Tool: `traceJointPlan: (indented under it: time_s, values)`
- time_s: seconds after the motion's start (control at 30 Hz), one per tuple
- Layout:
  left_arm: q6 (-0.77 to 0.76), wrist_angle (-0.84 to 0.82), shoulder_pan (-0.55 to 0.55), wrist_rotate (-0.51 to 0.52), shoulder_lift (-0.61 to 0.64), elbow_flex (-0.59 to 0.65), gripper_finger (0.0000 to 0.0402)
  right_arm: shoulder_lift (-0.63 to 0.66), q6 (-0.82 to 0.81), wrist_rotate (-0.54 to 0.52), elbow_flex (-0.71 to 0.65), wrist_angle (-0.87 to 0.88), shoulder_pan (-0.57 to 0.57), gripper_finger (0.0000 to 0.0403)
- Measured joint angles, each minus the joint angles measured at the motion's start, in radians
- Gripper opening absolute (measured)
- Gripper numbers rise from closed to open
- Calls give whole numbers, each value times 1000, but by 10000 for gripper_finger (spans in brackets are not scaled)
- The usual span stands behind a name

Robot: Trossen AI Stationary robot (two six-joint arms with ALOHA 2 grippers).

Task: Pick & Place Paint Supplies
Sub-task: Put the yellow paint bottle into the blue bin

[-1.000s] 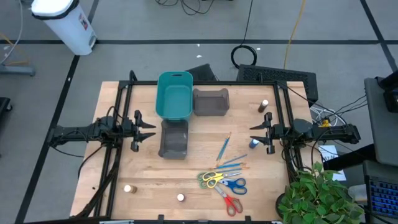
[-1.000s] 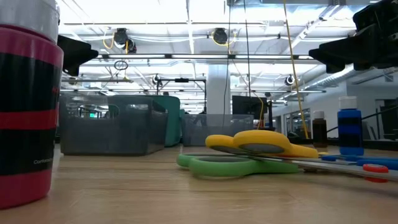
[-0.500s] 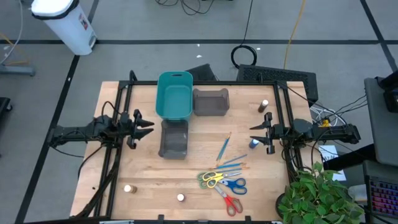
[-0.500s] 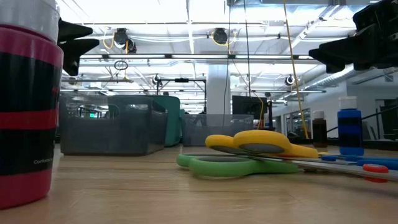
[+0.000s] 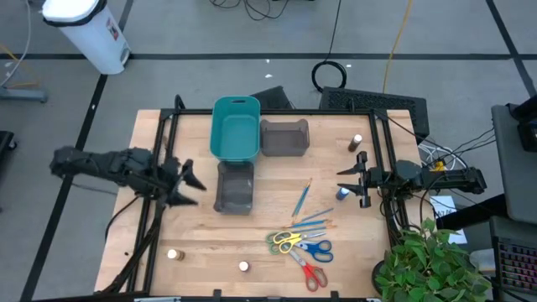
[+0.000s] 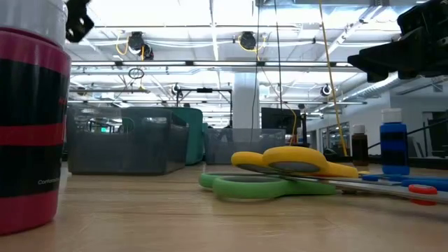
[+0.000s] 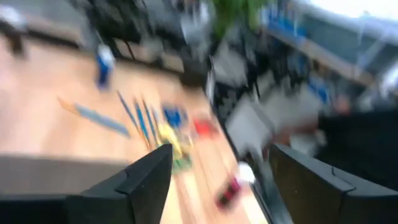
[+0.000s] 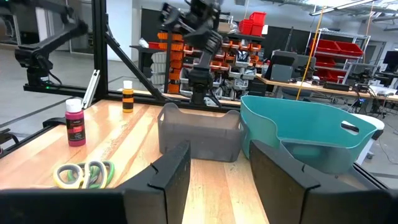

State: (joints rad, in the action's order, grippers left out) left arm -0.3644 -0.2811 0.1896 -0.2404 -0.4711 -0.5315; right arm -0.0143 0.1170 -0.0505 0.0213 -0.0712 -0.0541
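Observation:
My left gripper (image 5: pixel 186 190) is open and empty above the table's left middle, beside a grey bin (image 5: pixel 234 185), and points slantwise toward the near right. My right gripper (image 5: pixel 346 183) is open and empty at the right, next to a blue bottle (image 5: pixel 342 194). Green-yellow scissors (image 5: pixel 285 242), blue scissors (image 5: pixel 315 249) and red scissors (image 5: pixel 310 275) lie flat near the front. Thin brushes (image 5: pixel 304 201) lie flat beyond them. Two small bottles (image 5: pixel 174 253) (image 5: pixel 243 267) stand near the front edge, and two more (image 5: pixel 358 143) stand at the far right.
A teal bin (image 5: pixel 235 128) and a second grey bin (image 5: pixel 284 137) stand at the far middle. A black frame (image 5: pixel 159 151) runs along the table's left, far and right sides. A potted plant (image 5: pixel 428 264) stands off the near right corner.
My left arm has swung. Its gripper has turned from pointing at the table's right edge to pointing slantwise toward the near right, and has shifted a little toward the near edge. It has stayed open. Nothing on the table has moved.

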Motion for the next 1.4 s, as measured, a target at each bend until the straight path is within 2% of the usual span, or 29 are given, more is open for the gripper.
traceJointPlan:
  time_s: [0.17,0.27,0.47,0.57,0.73,0.93,1.23,1.4]
  values:
    - [-65,-327,162,46,-273,-260,270,0,0,0,0,0,0,155]
    - [-199,-499,251,49,-416,-374,258,0,0,0,0,0,0,155]
    - [-444,-711,397,-103,-619,-487,235,0,0,0,0,0,0,155]
    - [-551,-760,439,-136,-672,-491,230,0,0,0,0,0,0,155]
    - [-720,-830,524,-73,-727,-491,231,0,0,0,0,0,0,155]
    - [-860,-824,625,-26,-773,-491,232,0,0,0,0,0,0,155]
    - [-1006,-814,770,9,-837,-491,232,0,0,0,0,0,0,155]
    - [-1036,-813,824,79,-869,-491,232,0,0,0,0,0,0,155]
